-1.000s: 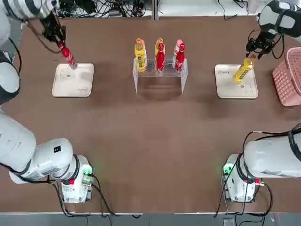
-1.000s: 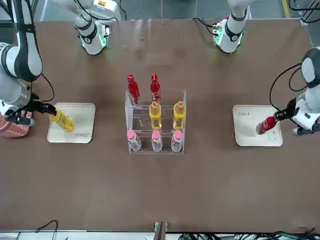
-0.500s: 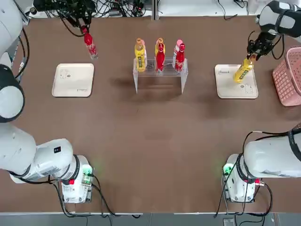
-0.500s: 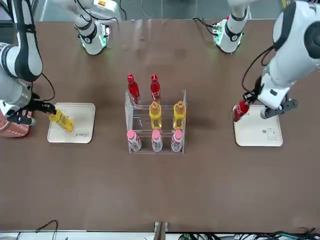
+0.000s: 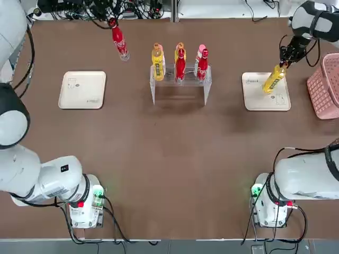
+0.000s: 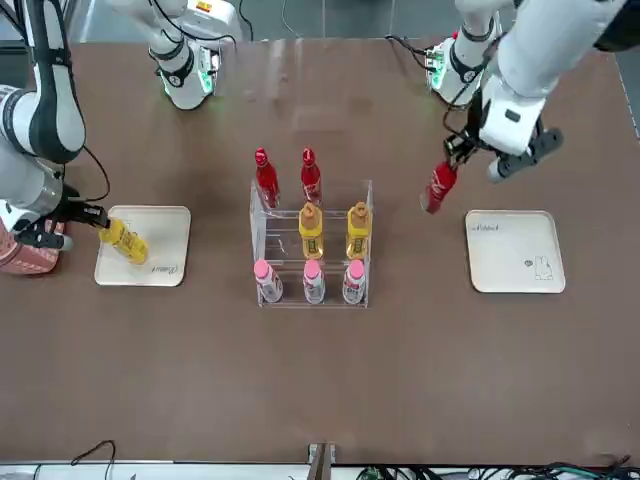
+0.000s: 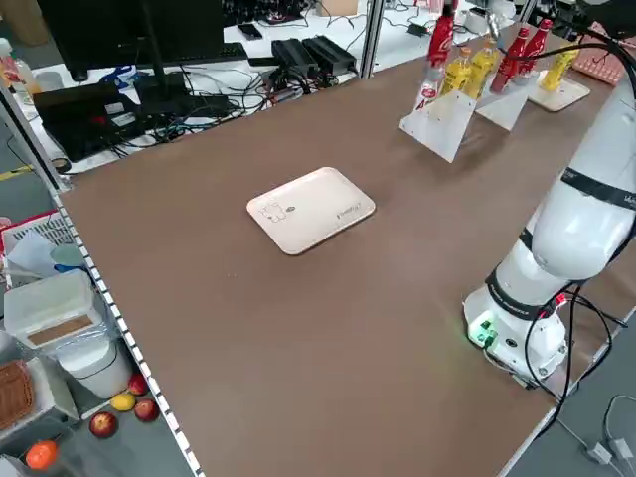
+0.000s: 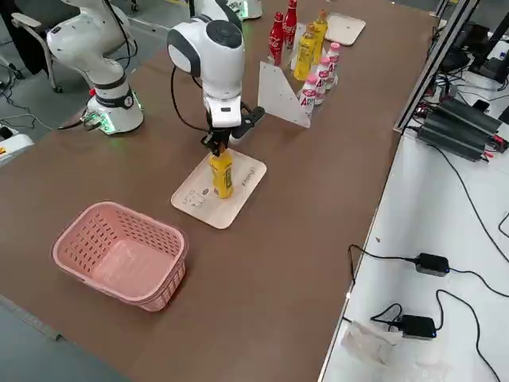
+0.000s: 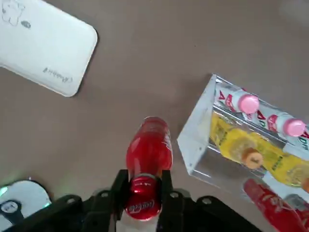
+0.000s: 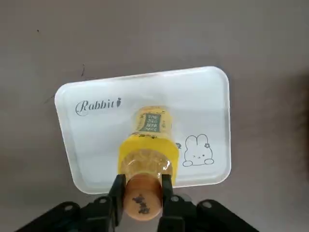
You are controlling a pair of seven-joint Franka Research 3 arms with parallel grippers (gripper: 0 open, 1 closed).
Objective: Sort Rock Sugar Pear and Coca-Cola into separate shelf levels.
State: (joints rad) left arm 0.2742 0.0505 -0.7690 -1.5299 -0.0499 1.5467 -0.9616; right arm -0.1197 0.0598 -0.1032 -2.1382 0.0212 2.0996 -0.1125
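while the left end effector (image 6: 447,172) is clenched on the cap of a coke bottle (image 6: 437,187), it hangs in the air above the tabletop (image 5: 169,159), between the left tray (image 5: 82,90) and the rack (image 5: 179,79), near the rack's side. right end effector (image 10: 141,193) grasps the orange cap of a pear bottle (image 5: 274,79) standing on the right tray (image 5: 259,98), pink basket (image 5: 324,84) just beside it. rack holds two coke bottles (image 6: 266,178) up top, two pear bottles (image 6: 311,230) mid level, three pink-capped bottles (image 6: 313,282) at the bottom.
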